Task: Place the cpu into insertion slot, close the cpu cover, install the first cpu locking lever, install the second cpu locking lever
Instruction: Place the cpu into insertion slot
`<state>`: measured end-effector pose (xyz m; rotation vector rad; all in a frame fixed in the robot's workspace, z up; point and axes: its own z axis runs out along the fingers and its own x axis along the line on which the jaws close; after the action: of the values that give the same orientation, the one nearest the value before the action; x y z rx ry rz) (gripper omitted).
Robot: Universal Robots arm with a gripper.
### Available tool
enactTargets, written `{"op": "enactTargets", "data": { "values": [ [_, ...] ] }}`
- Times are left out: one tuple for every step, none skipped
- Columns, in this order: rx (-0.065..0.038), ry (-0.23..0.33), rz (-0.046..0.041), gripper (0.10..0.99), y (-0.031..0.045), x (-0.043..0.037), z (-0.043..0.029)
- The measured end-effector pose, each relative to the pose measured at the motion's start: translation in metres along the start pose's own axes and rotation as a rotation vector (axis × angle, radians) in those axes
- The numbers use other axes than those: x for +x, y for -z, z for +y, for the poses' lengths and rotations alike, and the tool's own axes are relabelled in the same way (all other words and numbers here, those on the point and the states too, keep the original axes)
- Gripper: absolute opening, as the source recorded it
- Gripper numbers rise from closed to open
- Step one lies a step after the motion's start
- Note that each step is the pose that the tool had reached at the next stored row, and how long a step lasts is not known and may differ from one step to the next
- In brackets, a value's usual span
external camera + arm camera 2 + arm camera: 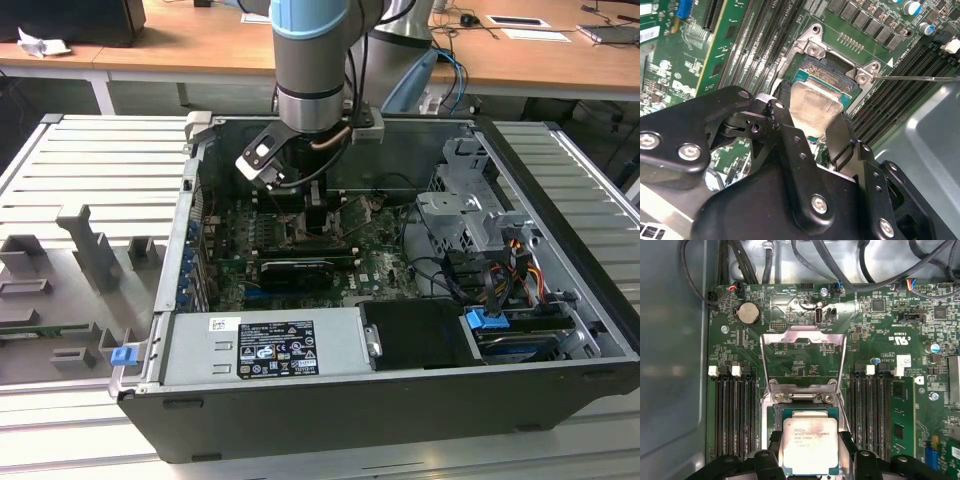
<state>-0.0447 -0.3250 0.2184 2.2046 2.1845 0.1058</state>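
Gripping the cpu (810,442) by two opposite edges, the gripper (812,112) is clamped on it, with a black finger (847,440) pressed against each side. The chip sits face up directly over the insertion slot (820,67). The far strip of the socket is still exposed in the second wrist view; can't tell if the chip is fully seated.

The cpu cover (802,334) is swung open, standing up off its hinge just beyond the slot, with green motherboard (875,340) visible through its window. A thin locking lever (920,77) sticks out sideways from a socket corner, unlatched. Long black memory slots (732,410) flank the socket on both sides, and a coin cell battery (748,313) sits past the cover.

In the exterior view the arm reaches down into the open computer case (560,260), behind the grey power supply (265,348).
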Motion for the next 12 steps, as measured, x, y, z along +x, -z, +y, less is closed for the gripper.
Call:
{"op": "enactTargets", "data": {
  "values": [
    [0.000,0.000,0.0000,0.525,-0.0014,0.0006,-0.0001],
    [0.000,0.000,0.0000,0.525,-0.0030,0.0012,-0.0002],
    [0.000,0.000,-0.0001,0.525,-0.0042,0.0014,-0.0003],
    [0.000,-0.003,-0.0002,0.525,-0.0056,0.0018,-0.0004],
    [0.000,-0.008,-0.0006,0.525,-0.0062,0.0020,-0.0006],
    [0.000,-0.011,-0.0010,0.525,-0.0068,0.0019,-0.0012],
    [0.000,-0.011,-0.0011,0.525,-0.0070,0.0020,-0.0015],
    [0.000,-0.011,-0.0010,0.525,-0.0071,0.0020,-0.0015],
    [0.000,-0.011,-0.0010,0.525,-0.0072,0.0020,-0.0015],
    [0.000,-0.011,-0.0010,0.525,-0.0073,0.0020,-0.0016],
    [0.000,-0.011,-0.0009,0.525,-0.0073,0.0020,-0.0016],
    [0.000,-0.011,-0.0009,0.525,-0.0073,0.0020,-0.0016]
  ]
}}
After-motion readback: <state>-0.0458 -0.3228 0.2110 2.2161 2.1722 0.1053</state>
